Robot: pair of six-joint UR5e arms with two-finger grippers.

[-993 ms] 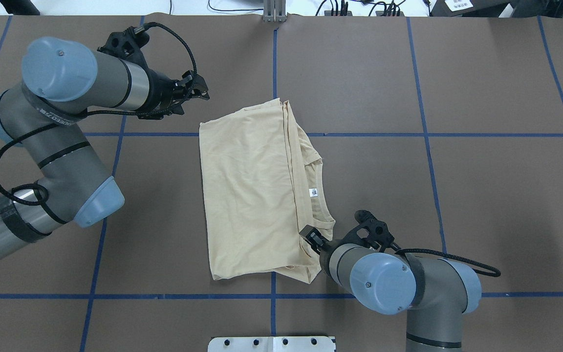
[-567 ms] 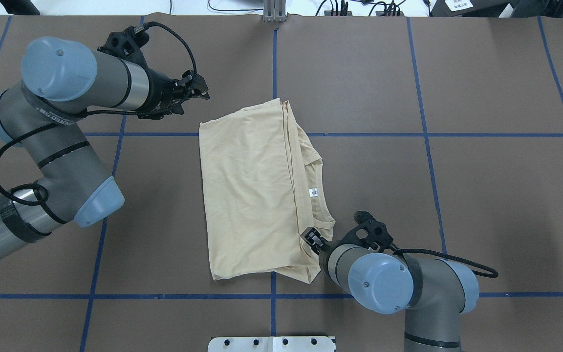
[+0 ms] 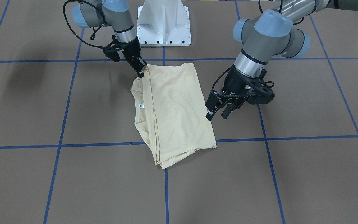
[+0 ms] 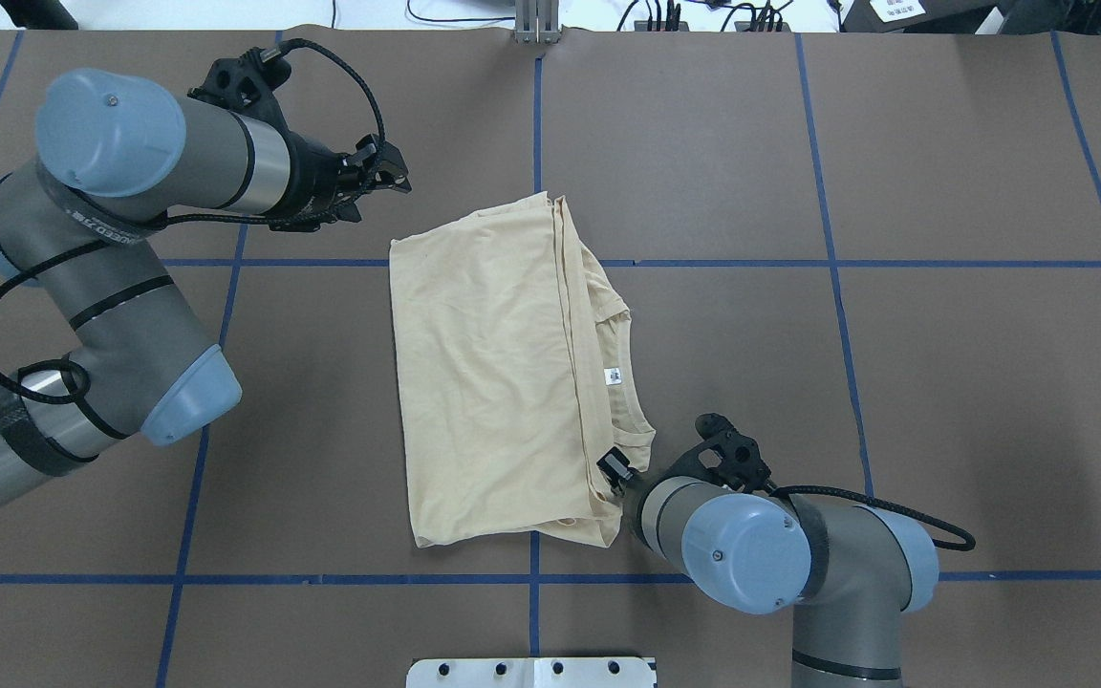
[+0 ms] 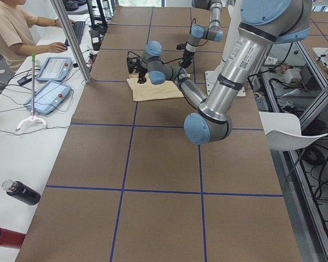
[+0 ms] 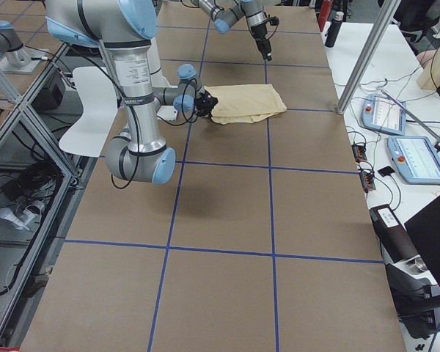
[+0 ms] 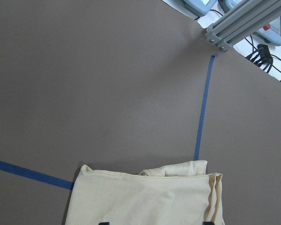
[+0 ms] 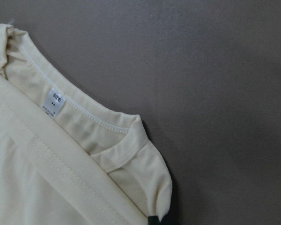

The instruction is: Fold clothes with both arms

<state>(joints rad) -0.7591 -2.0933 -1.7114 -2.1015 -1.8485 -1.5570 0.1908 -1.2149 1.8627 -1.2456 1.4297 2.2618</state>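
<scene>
Fabric of the cream T-shirt [image 4: 484,382] is pinched in my right gripper [image 4: 615,468] at the near right corner, near the neck label [image 4: 614,376]. The T-shirt lies folded in the middle of the table [image 4: 895,382]. Farther left, my left gripper [image 4: 402,182] hovers with fingers spread, apart from the far left corner.
</scene>
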